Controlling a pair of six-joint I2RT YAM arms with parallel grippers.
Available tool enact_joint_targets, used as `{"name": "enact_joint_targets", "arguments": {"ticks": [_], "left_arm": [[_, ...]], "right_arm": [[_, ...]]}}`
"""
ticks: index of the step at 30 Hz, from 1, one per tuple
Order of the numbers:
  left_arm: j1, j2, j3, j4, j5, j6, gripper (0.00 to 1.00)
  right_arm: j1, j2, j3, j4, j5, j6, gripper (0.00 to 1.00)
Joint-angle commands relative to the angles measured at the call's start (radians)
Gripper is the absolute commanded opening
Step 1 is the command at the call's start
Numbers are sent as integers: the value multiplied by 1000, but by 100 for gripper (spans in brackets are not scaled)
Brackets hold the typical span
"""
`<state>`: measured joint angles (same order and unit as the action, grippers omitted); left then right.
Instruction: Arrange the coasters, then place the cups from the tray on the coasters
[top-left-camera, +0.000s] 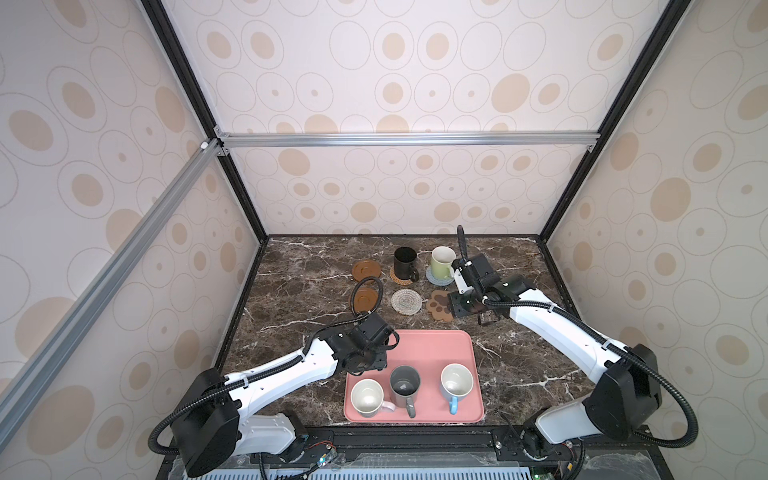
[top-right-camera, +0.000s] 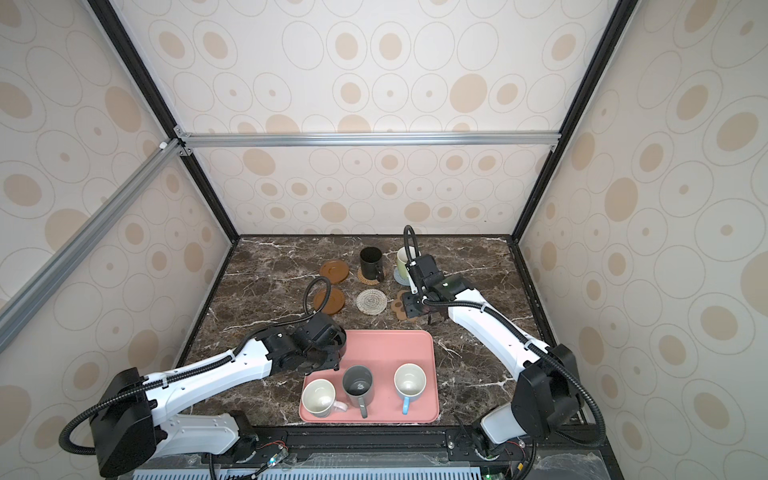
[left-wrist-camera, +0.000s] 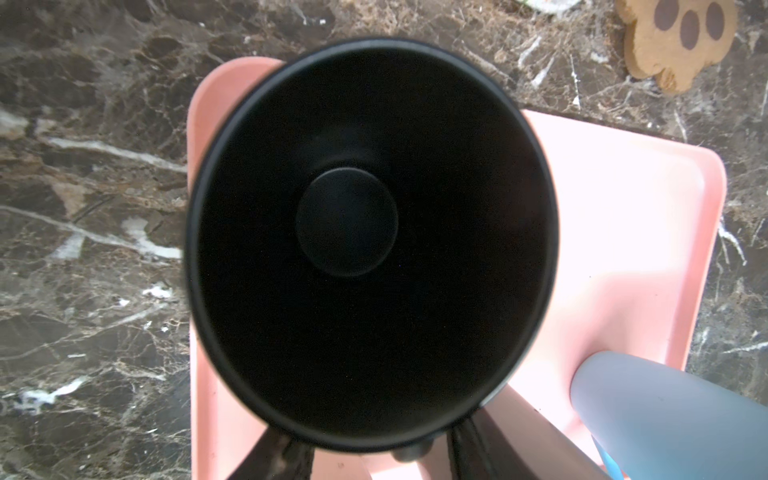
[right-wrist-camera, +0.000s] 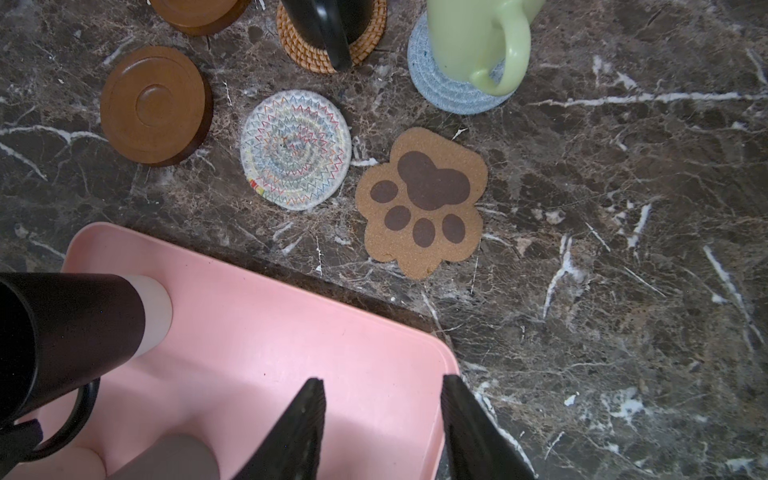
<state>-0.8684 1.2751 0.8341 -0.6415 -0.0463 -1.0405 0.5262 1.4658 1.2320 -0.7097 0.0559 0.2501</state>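
Left pincer (top-left-camera: 374, 362) mostly behind black mug (left-wrist-camera: 370, 241)

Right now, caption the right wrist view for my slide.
Right gripper open over the pink tray corner; paw coaster and whitish woven coaster bare, light green mug on blue-grey coaster.

Left arm (top-left-camera: 286, 374) stretches toward 1 o'clock, left claw (top-left-camera: 372, 357) pointing down; right arm (top-left-camera: 552, 328) reaches toward 11 o'clock, right claw (right-wrist-camera: 382, 380) parted
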Motion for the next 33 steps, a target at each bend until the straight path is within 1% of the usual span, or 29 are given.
{"name": "enact_joint_targets", "arguments": {"ticks": [1,5,12,25,31,33], "left_arm": [[8,13,-7,-16,-37,5,49],[12,17,-13,-13,-41,13,49],[18,29,-19,10,-40,24,44],[27,60,-22,35,-38,63,25],[26,61,-19,29,-50,71,17],[27,60,-14,25,-55,74,16]], "right_arm": [[4,10,7,3,1,12,49],[4,11,7,4,2,13,49],[5,14,8,4,1,17,49],[5,16,9,2,-2,24,49],[4,14,13,3,-4,26,49],[5,13,13,3,-4,31,49]]}}
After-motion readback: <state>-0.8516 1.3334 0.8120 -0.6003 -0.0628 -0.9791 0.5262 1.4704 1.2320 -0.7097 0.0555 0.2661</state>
